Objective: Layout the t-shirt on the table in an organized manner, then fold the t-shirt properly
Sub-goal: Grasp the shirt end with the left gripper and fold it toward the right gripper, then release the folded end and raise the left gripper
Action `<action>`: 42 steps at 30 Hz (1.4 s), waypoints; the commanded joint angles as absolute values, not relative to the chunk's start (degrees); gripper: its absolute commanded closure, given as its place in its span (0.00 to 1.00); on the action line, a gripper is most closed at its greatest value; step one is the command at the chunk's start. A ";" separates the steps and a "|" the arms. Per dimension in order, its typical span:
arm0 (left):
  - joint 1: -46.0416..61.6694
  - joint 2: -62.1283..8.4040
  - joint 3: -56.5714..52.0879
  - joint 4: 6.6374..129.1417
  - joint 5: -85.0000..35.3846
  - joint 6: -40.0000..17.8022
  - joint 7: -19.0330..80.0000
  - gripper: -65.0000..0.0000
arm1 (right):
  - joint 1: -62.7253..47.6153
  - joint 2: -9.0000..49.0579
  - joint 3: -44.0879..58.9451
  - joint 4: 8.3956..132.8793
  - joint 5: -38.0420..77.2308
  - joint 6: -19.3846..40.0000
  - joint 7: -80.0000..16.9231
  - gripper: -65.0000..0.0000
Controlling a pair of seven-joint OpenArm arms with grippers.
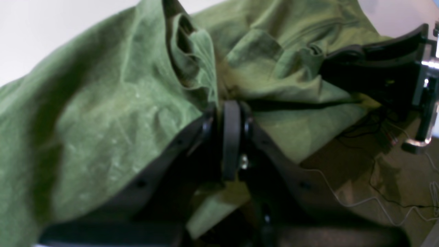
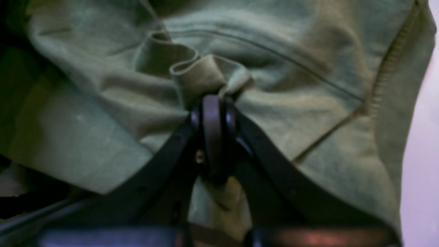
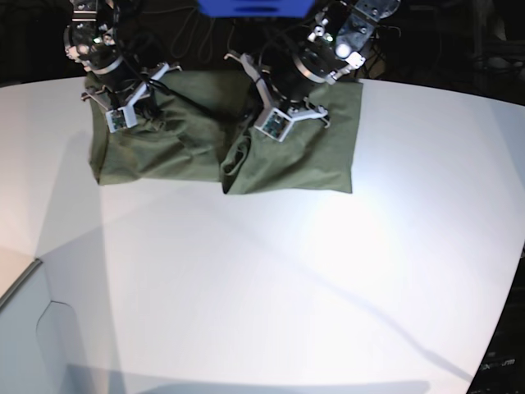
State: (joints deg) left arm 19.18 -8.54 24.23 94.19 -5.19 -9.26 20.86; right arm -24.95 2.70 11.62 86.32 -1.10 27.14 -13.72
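The olive green t-shirt [image 3: 305, 156] lies bunched along the far edge of the white table [image 3: 287, 279], partly lifted in two humps. My left gripper [image 1: 231, 103] is shut on a gathered fold near the middle of the t-shirt [image 1: 113, 113]. My right gripper [image 2: 214, 99] is shut on a rolled hem fold of the t-shirt [image 2: 103, 113], close to a ribbed seam. In the base view the left arm [image 3: 316, 57] stands over the shirt's middle and the right arm [image 3: 107, 57] over its left end. The fingertips are hidden there.
The right arm's black body [image 1: 377, 65] shows at the upper right of the left wrist view. Beyond the table's far edge is brown floor with loose cables [image 1: 377, 199]. A blue object [image 3: 254, 6] sits behind the arms. A thin cable curves at the lower left [image 3: 33, 267].
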 commanded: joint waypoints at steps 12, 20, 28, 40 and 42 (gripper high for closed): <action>18.95 -11.03 31.78 96.75 -5.76 -10.07 19.74 0.50 | -23.52 2.95 11.91 87.69 -0.40 27.12 -15.96 1.00; 19.21 -14.11 29.85 102.02 -5.76 -9.71 19.47 0.44 | -22.90 2.68 12.18 96.40 -0.40 27.12 -20.97 0.75; 23.43 -13.93 15.16 105.10 -5.85 -9.98 19.47 0.44 | -17.45 -1.19 22.81 97.98 -0.22 27.12 -26.59 0.34; 26.33 -14.37 -3.56 105.36 -21.76 -10.07 19.82 0.44 | -14.29 -0.84 26.95 87.60 -0.31 27.12 -27.03 0.33; 26.86 -14.37 -5.76 105.36 -22.90 -10.07 19.82 0.44 | -13.32 -0.84 26.95 85.93 -0.40 27.12 -27.03 0.33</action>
